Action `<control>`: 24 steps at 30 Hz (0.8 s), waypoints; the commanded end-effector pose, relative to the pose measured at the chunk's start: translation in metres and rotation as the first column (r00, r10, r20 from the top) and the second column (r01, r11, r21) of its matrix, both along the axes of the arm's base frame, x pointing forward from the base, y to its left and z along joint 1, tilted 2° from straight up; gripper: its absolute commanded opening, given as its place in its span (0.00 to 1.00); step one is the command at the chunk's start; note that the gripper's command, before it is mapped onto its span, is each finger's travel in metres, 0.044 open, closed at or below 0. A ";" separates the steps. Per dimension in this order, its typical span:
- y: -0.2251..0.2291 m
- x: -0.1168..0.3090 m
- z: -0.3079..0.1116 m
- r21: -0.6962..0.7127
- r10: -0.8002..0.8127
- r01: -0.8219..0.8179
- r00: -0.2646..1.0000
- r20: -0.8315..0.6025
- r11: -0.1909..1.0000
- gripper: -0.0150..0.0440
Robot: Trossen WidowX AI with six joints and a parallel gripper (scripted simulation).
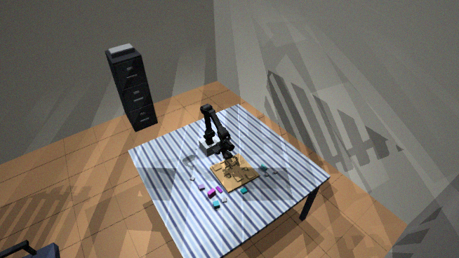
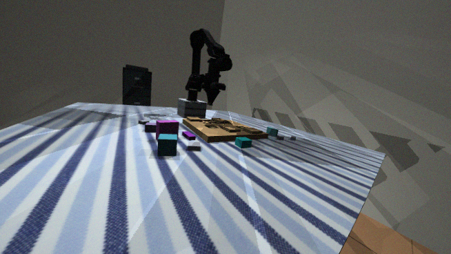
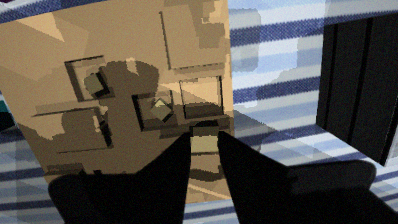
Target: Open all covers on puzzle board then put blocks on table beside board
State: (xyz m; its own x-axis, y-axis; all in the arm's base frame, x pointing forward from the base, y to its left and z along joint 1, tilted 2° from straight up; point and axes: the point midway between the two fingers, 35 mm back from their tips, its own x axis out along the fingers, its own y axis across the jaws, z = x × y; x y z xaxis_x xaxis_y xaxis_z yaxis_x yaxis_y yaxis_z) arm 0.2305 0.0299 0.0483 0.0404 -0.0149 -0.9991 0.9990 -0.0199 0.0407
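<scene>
The wooden puzzle board (image 1: 229, 186) (image 2: 207, 133) (image 3: 107, 32) lies on the striped table. My gripper (image 1: 228, 158) (image 2: 210, 103) (image 3: 204, 137) is shut on a small pale yellow block (image 3: 205, 144), held above the board's near right part in the wrist view. Just beyond the fingertips is an open square well (image 3: 201, 95) that looks empty. To its left a second small pale block (image 3: 161, 108) sits in a well, and another pale block (image 3: 93, 83) sits in a well farther left. A flat cover (image 3: 187, 42) lies at the upper right of the board, and another cover (image 3: 77, 131) at the left. Fine cover positions are shadowed.
On the table beside the board lie a magenta block (image 1: 211, 193) (image 2: 167, 128), a cyan block (image 1: 216, 204) (image 2: 167, 145), a flat purple piece (image 1: 219, 189) (image 2: 189, 135), teal blocks (image 1: 243, 191) (image 2: 243, 142) and small grey pieces. The arm's pale base (image 2: 192, 108) stands behind the board.
</scene>
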 end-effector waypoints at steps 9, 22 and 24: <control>0.032 0.020 0.008 0.007 -0.001 0.001 1.000 0.003 1.000 0.39; 0.072 0.036 0.011 0.010 -0.001 0.001 1.000 0.003 1.000 0.39; 0.078 0.037 0.012 0.010 -0.001 0.001 1.000 0.003 1.000 0.39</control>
State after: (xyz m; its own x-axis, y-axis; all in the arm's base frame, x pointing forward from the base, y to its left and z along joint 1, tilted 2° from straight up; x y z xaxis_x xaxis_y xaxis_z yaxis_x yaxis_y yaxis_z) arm 0.2638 0.0963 0.0585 0.0409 -0.0063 -0.9991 0.9990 -0.0185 0.0411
